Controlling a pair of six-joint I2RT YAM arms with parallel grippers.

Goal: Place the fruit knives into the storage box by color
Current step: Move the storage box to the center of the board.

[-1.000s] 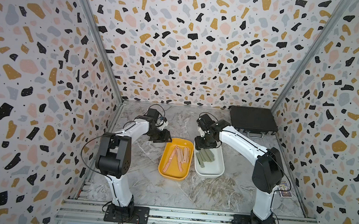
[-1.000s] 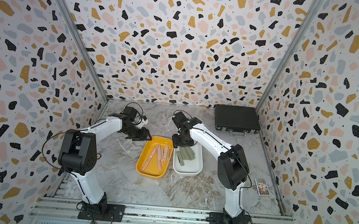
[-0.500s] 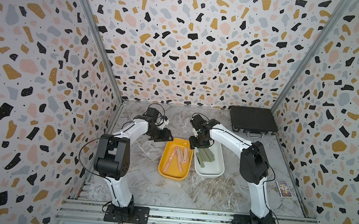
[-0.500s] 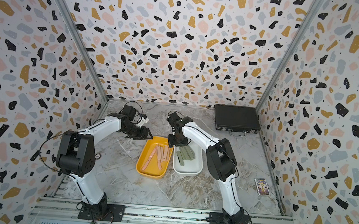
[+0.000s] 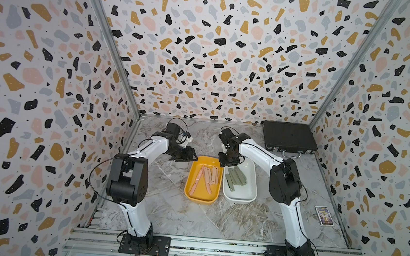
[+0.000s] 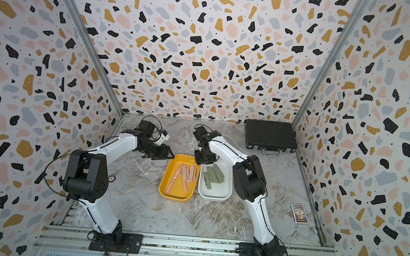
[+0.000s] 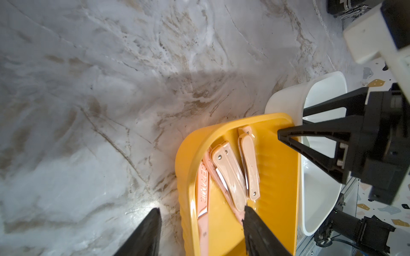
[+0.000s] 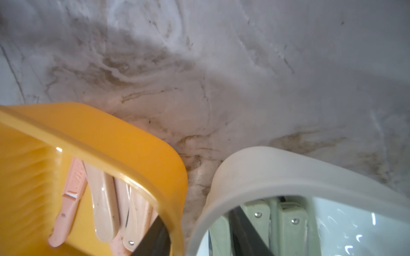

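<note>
Several pink fruit knives [image 5: 207, 175] lie in the yellow storage box [image 5: 198, 201]. Several green fruit knives [image 5: 236, 177] lie in the white storage box [image 5: 241, 194] beside it. My right gripper [image 5: 229, 161] is at the boxes' far end. In the right wrist view the right gripper [image 8: 196, 219] has one finger inside each box, closed in on the two adjoining walls. My left gripper [image 5: 183, 157] stands open at the yellow box's far left corner. In the left wrist view the left gripper [image 7: 200, 208] straddles the yellow box's wall [image 7: 184, 168] and holds nothing.
A shut black case [image 5: 288, 138] lies at the back right. A small printed card box [image 5: 323, 215] sits near the right wall. The booth's walls close in the marble table [image 5: 166, 206] on three sides.
My right gripper moved left from over the white box to the seam between the two boxes, and its jaws narrowed. The left arm barely moved.
</note>
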